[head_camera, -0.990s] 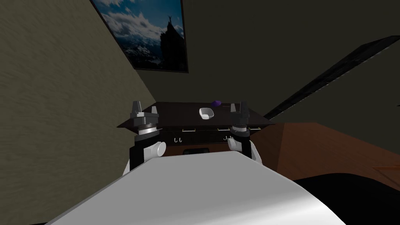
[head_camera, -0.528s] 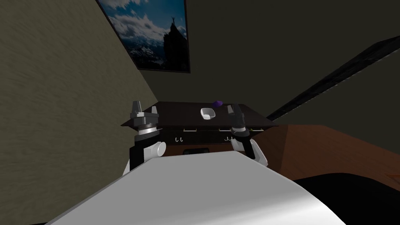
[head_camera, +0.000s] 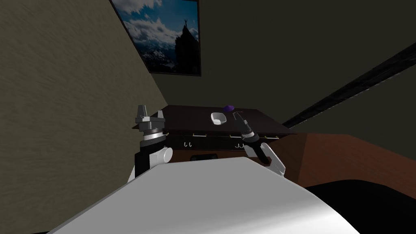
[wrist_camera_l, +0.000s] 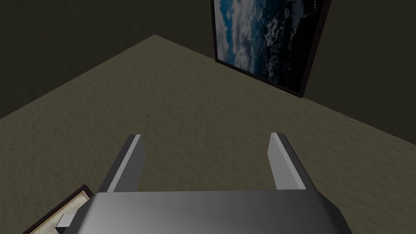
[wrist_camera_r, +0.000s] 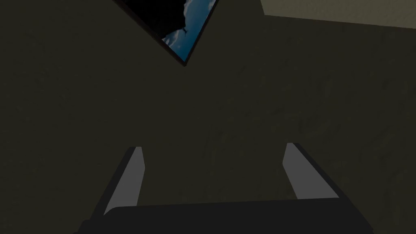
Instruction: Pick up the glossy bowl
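Table (head_camera: 191, 115): right end effector (head_camera: 237, 115) nearer bowl (head_camera: 218, 118)

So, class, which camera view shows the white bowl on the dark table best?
The head view: the white bowl sits whole on the dark table, near the right gripper. The wrist views face away from it, past the open fingers of the left gripper and the right.

Looks like room in house, not lab: framed mountain photo (head_camera: 172, 36) on dark back wall (head_camera: 61, 101), dark sideboard (head_camera: 191, 114) with drawer pulls (head_camera: 198, 135) and hooks (head_camera: 186, 144), reddish wood floor (head_camera: 349, 158).
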